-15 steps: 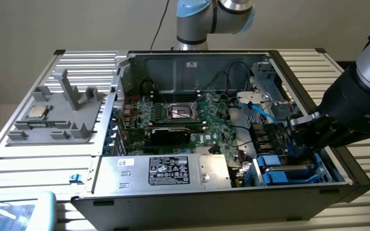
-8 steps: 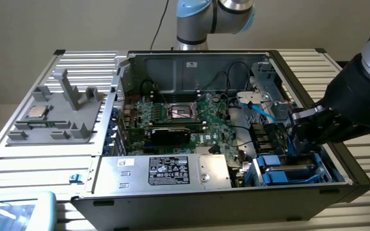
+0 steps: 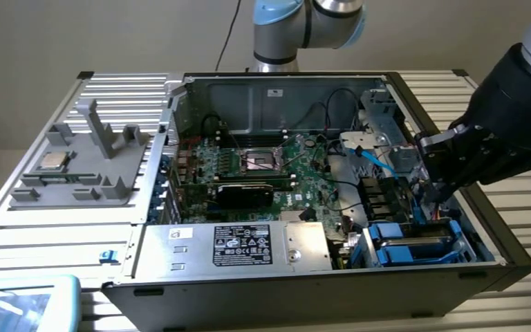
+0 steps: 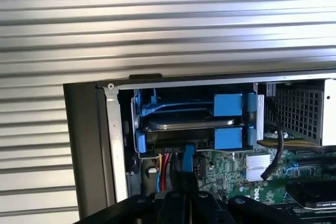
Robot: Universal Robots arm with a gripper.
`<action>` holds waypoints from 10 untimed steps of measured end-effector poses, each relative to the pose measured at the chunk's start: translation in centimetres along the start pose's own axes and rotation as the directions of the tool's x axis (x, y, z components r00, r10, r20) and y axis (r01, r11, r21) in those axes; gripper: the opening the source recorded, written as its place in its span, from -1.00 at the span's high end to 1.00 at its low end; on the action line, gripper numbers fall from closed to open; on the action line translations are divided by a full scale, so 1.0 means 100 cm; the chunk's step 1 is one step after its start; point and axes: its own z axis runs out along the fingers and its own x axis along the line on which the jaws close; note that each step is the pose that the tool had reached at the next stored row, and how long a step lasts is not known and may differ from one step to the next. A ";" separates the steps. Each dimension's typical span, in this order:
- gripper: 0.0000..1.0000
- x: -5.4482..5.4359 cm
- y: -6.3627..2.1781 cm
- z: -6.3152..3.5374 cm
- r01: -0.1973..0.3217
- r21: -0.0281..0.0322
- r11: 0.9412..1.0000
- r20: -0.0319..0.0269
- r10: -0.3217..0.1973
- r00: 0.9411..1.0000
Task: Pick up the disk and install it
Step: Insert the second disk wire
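You'll find the disk (image 4: pixel 189 124) seated in its blue carrier in the drive bay at the lower right corner of the open computer case (image 3: pixel 275 294), partly hidden by the bay. The gripper (image 3: pixel 434 196) hangs above it, fingers clenched on nothing. The case lies on a ribbed metal table (image 3: pixel 53 235); a grey fixture (image 3: pixel 81 166) sits at the exterior view's left.

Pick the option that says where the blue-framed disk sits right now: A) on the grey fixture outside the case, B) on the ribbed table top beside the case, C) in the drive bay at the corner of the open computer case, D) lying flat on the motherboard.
C: the disk in its blue carrier sits in the drive bay at the corner of the open computer case, with the claw hanging just above that bay.
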 end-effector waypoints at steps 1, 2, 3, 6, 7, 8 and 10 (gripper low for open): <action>0.79 0.000 -0.0030 0.0003 0.000 -0.005 1.000 0.000 0.000 1.000; 0.79 -0.001 -0.0062 0.0005 0.000 -0.009 1.000 -0.001 0.000 1.000; 0.79 -0.001 -0.0095 0.0009 -0.001 -0.012 1.000 -0.001 0.001 1.000; 0.79 -0.003 -0.0211 0.0019 -0.001 -0.021 1.000 -0.002 0.001 1.000; 0.79 -0.003 -0.0262 0.0006 -0.001 -0.025 1.000 -0.002 0.001 1.000; 0.79 -0.004 -0.0298 -0.0006 -0.001 -0.028 1.000 -0.002 0.001 1.000; 0.79 -0.005 -0.0368 -0.0059 -0.002 -0.035 0.999 -0.003 0.002 1.000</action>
